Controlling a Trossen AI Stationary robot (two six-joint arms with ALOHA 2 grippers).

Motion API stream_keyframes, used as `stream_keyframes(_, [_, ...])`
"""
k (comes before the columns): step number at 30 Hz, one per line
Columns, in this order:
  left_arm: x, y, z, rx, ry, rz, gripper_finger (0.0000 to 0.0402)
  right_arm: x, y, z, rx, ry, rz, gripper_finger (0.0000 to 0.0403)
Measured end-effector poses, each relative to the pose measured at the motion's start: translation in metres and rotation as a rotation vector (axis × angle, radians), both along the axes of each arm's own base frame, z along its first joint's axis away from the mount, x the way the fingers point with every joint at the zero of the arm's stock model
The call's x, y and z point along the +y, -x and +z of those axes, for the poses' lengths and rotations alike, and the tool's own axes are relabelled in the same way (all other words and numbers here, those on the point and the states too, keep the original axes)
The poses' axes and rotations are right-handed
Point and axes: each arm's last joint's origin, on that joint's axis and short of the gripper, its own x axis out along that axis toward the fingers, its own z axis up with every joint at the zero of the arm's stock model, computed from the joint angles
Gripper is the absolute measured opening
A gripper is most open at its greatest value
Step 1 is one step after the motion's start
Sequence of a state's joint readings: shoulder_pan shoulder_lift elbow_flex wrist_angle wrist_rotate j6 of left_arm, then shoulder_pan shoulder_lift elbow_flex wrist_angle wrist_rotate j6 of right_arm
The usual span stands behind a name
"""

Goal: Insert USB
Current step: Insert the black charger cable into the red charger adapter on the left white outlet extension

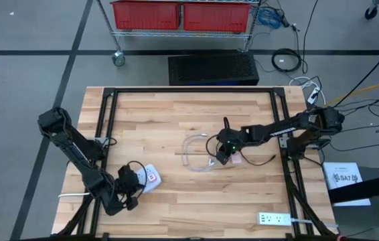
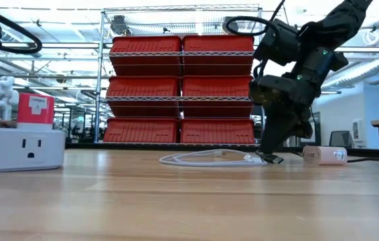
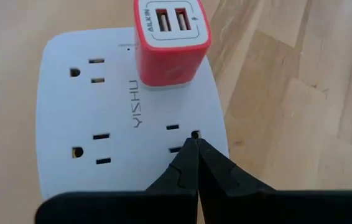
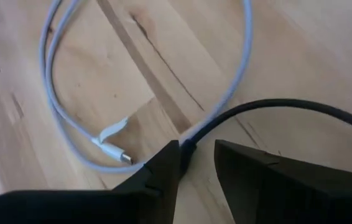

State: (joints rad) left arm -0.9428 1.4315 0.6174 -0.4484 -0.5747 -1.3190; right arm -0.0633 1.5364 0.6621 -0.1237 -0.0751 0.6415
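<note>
Right gripper (image 1: 221,155) is at table centre, its fingers parted, straddling a black cable (image 4: 275,107) — nothing gripped. White USB cable (image 1: 196,155) lies coiled just beside it. Left gripper (image 3: 194,163) — closed, empty — rests above the white power strip (image 3: 83,118) carrying a red USB charger (image 3: 170,40).

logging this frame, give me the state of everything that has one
left pincer: shut, tips over the white power strip
right pincer: partly open, low at the table, beside the white usb cable
white usb cable: coiled loose on the table, plug free, not held
red usb charger: plugged into the white power strip, both ports empty
black cable: lying on the table by the right pincer
</note>
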Motion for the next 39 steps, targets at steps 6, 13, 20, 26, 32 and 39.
stream_keyframes(6, [0.0,0.0,0.0,-0.004,-0.012,-0.007,0.0,-0.011,0.0,0.0,-0.002,-0.009,-0.089,0.0116])
stream_keyframes(13, [0.0,-0.001,0.0,-0.012,-0.031,-0.03,0.0,-0.015,-0.002,0.002,-0.043,-0.022,-0.123,0.0141])
stream_keyframes(20, [0.0,-0.001,0.0,-0.017,-0.031,-0.028,0.0,-0.017,-0.001,0.001,-0.027,-0.018,-0.142,0.0126])
stream_keyframes(26, [0.0,-0.001,0.0,-0.021,-0.028,-0.028,0.0,-0.023,-0.004,-0.014,0.013,-0.036,-0.191,0.0134])
stream_keyframes(32, [-0.001,-0.001,0.0,-0.025,-0.027,-0.027,0.0,-0.024,-0.009,-0.017,-0.015,-0.011,-0.186,0.0129])
stream_keyframes(39, [-0.001,-0.001,0.0,-0.028,-0.026,-0.026,0.0,-0.024,-0.006,-0.01,-0.022,0.048,-0.154,0.0019])
